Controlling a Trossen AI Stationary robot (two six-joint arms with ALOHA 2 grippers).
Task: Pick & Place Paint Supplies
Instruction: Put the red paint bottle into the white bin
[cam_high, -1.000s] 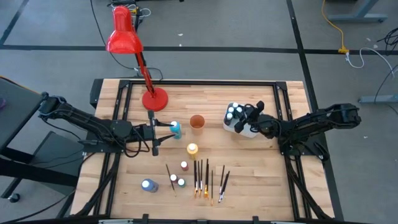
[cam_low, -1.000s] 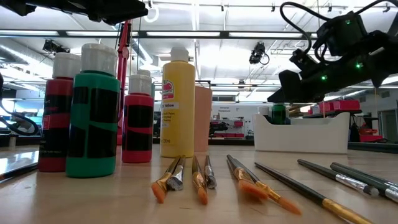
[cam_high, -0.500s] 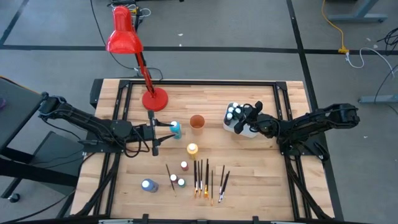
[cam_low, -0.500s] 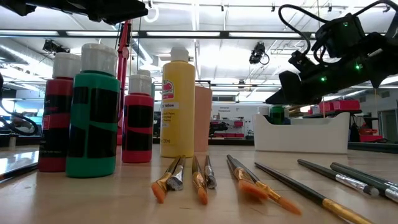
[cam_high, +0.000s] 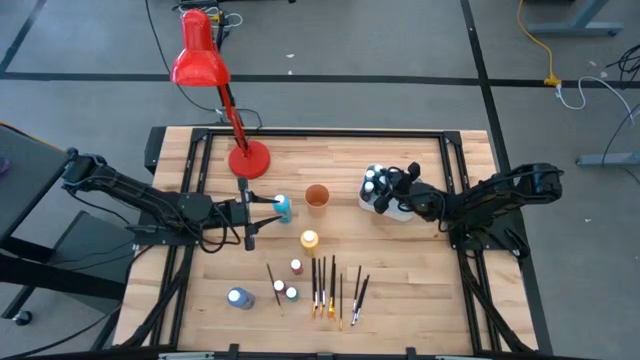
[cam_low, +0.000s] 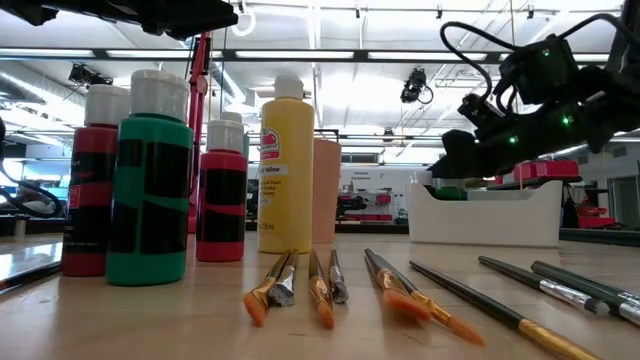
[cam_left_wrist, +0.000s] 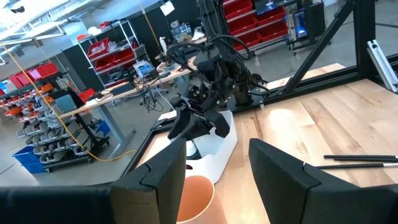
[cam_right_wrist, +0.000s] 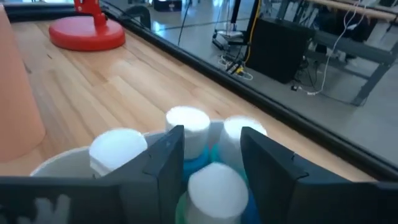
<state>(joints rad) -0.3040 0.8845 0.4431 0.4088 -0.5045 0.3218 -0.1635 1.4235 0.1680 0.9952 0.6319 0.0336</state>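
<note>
My right gripper (cam_high: 392, 190) hangs over the white tub (cam_high: 385, 206) at the table's right, part open around a green bottle with a white cap (cam_right_wrist: 214, 186). The bottle sits low in the tub among other white-capped bottles (cam_right_wrist: 118, 149). My left gripper (cam_high: 272, 204) waits open and raised at mid-left, and its wrist view shows nothing between its fingers (cam_left_wrist: 217, 149). A blue bottle (cam_high: 283, 209) shows right at its fingertips from above. A yellow bottle (cam_high: 308, 240), small bottles (cam_high: 291, 293) and several brushes (cam_high: 325, 285) rest on the near part of the table. My right gripper has the green bottle's white cap (cam_right_wrist: 217, 177) between its two fingers (cam_right_wrist: 165, 168). The fingers come nearly level from the table's right, tipped a little down. The bottle stands upright, its body down inside the tub (cam_low: 449, 192).
An orange cup (cam_high: 317, 196) stands between the two grippers. A red desk lamp stands with its base (cam_high: 248, 160) at the far left. Black frame rails run along the table's sides. Bare wood lies near the tub and at the near right.
My right gripper has sunk a little toward the tub with the green bottle. The bottle showed above the tub's rim a second ago and still shows just above it. My left gripper has kept still.
</note>
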